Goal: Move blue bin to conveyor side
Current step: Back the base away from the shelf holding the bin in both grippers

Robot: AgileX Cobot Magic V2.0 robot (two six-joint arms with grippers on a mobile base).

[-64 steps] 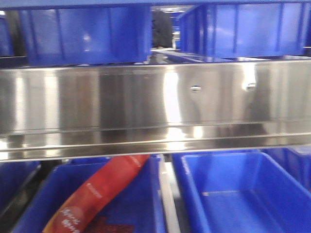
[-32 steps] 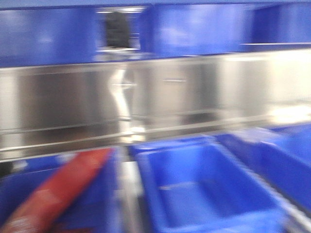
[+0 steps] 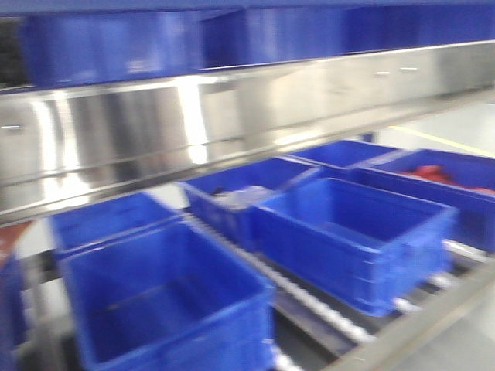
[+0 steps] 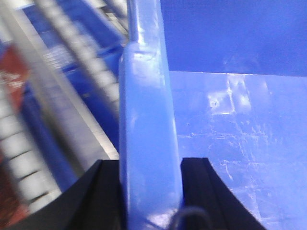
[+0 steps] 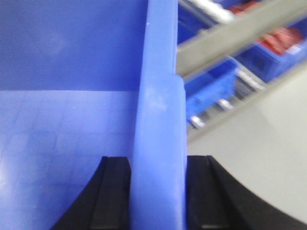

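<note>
Left gripper (image 4: 151, 163) and right gripper (image 5: 157, 160) are both clamping the thick rim of the blue bin (image 4: 144, 96), one finger inside the wall, one outside. Bin's being held right near the steel roller rack (image 3: 332, 313) that's carrying other blue bins (image 3: 356, 232).

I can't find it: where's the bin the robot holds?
The blue bin is pinched at its rim by the left gripper and right gripper, in both wrist views.

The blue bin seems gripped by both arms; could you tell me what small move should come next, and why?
Probably carry the blue bin level, both grips firm: the left gripper and right gripper each clamp a rim, and a conveyor shows in the front view.
</note>
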